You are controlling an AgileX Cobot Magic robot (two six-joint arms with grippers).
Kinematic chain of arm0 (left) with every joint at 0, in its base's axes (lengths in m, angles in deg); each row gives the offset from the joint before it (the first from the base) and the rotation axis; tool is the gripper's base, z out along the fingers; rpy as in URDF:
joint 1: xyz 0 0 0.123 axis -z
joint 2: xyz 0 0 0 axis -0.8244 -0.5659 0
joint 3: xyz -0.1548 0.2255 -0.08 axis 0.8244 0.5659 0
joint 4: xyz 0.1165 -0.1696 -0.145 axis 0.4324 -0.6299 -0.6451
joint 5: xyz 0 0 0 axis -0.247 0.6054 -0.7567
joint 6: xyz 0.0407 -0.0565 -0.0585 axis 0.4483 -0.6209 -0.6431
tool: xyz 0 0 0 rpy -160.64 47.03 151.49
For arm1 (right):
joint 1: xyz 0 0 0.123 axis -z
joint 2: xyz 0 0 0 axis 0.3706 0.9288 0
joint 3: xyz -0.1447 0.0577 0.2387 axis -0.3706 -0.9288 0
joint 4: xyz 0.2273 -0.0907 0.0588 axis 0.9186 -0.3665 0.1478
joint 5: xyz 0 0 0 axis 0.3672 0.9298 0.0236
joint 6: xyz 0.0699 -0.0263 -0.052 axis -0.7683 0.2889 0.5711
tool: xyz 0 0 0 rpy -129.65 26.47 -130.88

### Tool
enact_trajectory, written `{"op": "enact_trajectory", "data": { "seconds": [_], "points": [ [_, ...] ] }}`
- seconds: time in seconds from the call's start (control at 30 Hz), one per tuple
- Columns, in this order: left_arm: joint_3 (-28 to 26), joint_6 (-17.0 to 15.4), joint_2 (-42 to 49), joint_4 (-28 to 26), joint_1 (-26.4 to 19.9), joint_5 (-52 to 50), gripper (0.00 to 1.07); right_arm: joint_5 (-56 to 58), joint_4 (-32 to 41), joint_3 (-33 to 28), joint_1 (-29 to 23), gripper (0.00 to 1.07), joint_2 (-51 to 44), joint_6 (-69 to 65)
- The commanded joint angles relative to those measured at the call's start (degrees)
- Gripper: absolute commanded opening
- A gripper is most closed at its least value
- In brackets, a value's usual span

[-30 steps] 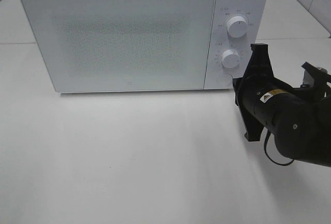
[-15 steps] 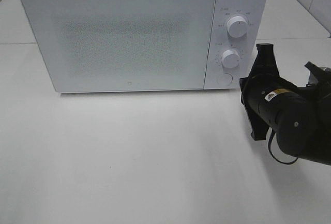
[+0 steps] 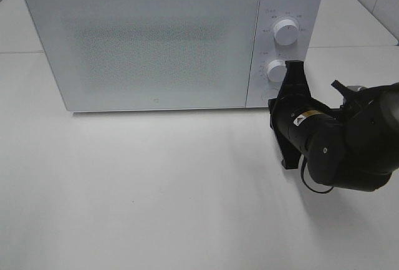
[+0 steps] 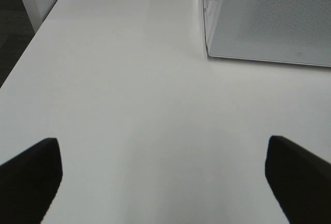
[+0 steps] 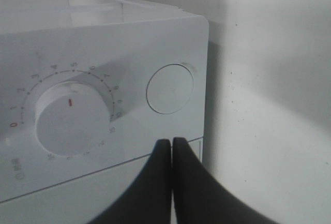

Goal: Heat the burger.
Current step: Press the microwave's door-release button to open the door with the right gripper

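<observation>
The burger is out of view; the white microwave (image 3: 149, 45) stands with its door shut and nothing shows through it. My right gripper (image 5: 171, 145) is shut, with nothing between its fingers. Its tips are close in front of the microwave's control panel, just below the round door button (image 5: 170, 88) and beside the lower dial (image 5: 72, 118). In the high view the black right arm (image 3: 312, 136) covers that lower corner of the panel. My left gripper (image 4: 165, 182) is open over bare white table, away from the microwave's left side.
The upper dial (image 3: 285, 32) and lower dial (image 3: 278, 70) sit on the microwave's right panel. The white table (image 3: 156, 189) stretches in front of the microwave. A table seam runs behind it, and the table's edge (image 4: 20, 63) lies near the left arm.
The right arm drew back slightly to the right, then moved left and in toward the microwave's control panel. Its gripper stayed shut. The microwave has not moved.
</observation>
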Motion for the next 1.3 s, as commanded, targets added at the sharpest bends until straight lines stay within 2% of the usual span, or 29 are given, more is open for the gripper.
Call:
{"op": "enact_trajectory", "data": {
  "seconds": [0.03, 0.2, 0.37, 0.7, 0.83, 1.3],
  "points": [
    [0.06, 0.0, 0.17, 0.0, -0.17, -0.86, 1.01, -0.4, -0.46, 0.8, 0.29, 0.0, 0.52, -0.11],
    [0.06, 0.0, 0.17, 0.0, -0.17, -0.86, 1.01, -0.23, -1.6, 2.01, 2.46, 0.0, 2.06, -0.11],
    [0.06, 0.0, 0.23, 0.06, -0.17, -0.86, 1.01, 0.92, -5.67, 3.67, 6.59, 0.0, 2.01, 1.15],
    [0.06, 0.0, 0.23, 0.06, -0.17, -0.86, 1.01, 1.38, -7.1, 3.84, 6.93, 0.0, 4.76, -1.43],
    [0.06, 0.0, 0.23, 0.06, -0.17, -0.86, 1.01, 1.32, -8.65, 5.67, 6.93, 0.0, 6.02, -3.15],
    [0.06, 0.0, 0.23, 0.06, -0.17, -0.86, 1.01, 0.69, -6.76, 8.37, 8.02, 0.0, 7.56, -1.72]
  ]
}}
